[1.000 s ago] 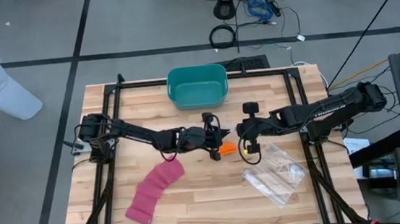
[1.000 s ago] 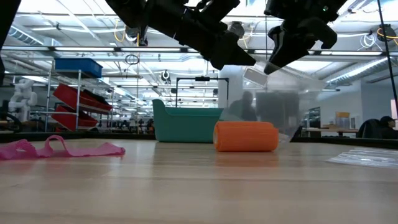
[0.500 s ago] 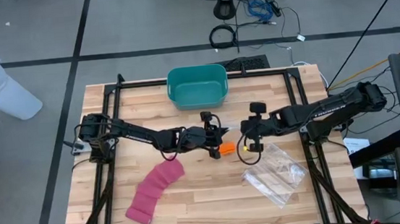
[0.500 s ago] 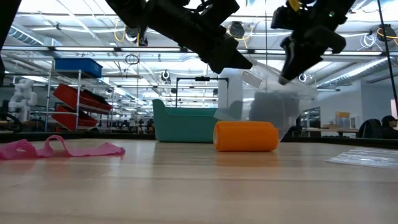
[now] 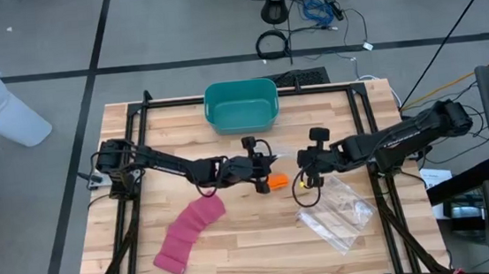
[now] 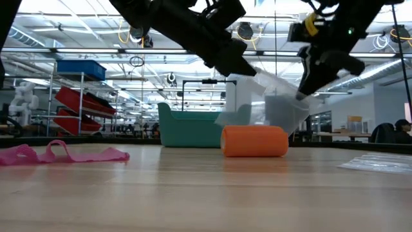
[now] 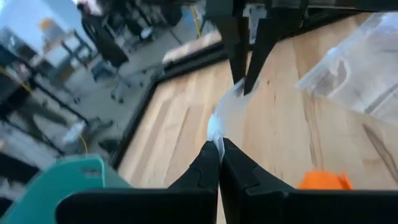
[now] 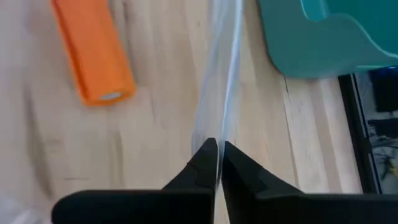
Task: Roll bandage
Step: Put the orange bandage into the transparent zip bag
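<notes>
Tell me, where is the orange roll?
In the high view, the orange roll lies mid-table, between the left tool and right tool, below the teal bin.

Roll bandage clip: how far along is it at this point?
Done: an orange bandage roll lies rolled on the table. In hand: the left end effector and right end effector, both shut, hold a clear plastic bag stretched between them above the roll. Left: the pink bandage lies unrolled and untouched; the teal bin looks empty.

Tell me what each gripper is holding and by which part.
Both grip one clear plastic bag, held above the table: the left gripper pinches one edge, the right gripper the opposite edge.
</notes>
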Robot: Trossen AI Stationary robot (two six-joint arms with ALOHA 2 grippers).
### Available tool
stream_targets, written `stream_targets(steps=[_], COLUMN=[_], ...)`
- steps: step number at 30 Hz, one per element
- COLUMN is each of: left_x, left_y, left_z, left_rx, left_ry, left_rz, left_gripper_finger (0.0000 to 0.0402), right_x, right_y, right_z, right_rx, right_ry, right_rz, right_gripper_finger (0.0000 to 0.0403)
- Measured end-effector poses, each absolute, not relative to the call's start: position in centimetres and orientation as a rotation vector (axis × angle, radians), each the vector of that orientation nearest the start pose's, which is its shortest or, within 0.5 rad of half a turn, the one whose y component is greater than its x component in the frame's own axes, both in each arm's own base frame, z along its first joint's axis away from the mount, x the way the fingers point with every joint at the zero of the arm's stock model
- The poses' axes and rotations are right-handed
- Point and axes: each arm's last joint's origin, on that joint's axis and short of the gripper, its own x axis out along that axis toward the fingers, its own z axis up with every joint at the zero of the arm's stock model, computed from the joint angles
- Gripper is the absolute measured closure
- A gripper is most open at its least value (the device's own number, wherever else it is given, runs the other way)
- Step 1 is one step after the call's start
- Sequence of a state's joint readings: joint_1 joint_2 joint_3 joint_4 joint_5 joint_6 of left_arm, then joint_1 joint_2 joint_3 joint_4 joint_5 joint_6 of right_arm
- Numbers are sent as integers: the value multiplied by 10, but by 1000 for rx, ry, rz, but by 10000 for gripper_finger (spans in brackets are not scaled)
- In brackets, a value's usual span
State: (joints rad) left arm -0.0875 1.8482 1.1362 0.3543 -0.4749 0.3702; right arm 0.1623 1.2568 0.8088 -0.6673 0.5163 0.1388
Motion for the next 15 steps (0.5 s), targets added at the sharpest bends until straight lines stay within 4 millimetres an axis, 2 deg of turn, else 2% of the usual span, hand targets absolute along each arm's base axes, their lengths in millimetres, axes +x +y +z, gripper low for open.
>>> stream_targets(steps=[5, 9, 12, 15], left_x=[401, 399, 395, 396], left_y=[-18, -16, -9, -6], left_z=[206, 200, 192, 192], left_rx=[426, 347, 263, 231], left_ry=[471, 519, 596, 594], left_rz=[320, 294, 253, 223], left_gripper_finger=[401, 398, 375, 338], right_x=[226, 233, 236, 238], right_y=[18, 19, 19, 18], right_z=[206, 207, 210, 211], right_rx=[-253, -301, -361, -402], right_ry=[986, 906, 876, 862], right_rz=[-402, -383, -383, -383], right_gripper_finger=[402, 402, 403, 403])
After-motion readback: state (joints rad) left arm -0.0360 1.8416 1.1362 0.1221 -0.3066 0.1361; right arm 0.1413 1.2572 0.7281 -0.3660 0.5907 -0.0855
